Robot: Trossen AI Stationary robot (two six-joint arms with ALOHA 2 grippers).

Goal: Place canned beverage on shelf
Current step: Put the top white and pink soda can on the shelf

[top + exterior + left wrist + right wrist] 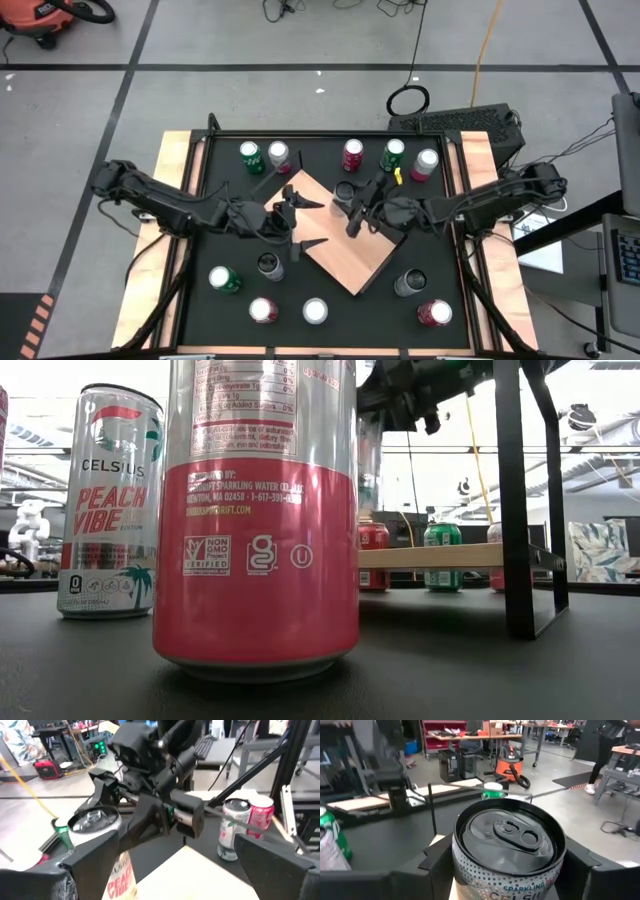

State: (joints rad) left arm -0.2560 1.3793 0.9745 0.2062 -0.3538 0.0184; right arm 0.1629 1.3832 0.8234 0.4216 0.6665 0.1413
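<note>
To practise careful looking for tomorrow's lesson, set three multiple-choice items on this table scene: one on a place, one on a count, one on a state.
1. Where does the shelf lie?
A. middle of the table
B. the table's far left corner
C. on the floor

2. How many cans stand in the row along the table's far edge?
A. two
B. five
C. nine

3. The right gripper is:
A. open and empty
B. shut on a can
C. out of view

Answers:
1 A: the high view shows the shelf mid-table.
2 B: five far-row cans show from above.
3 B: the right gripper has its fingers on both sides of the black-topped can.
</note>
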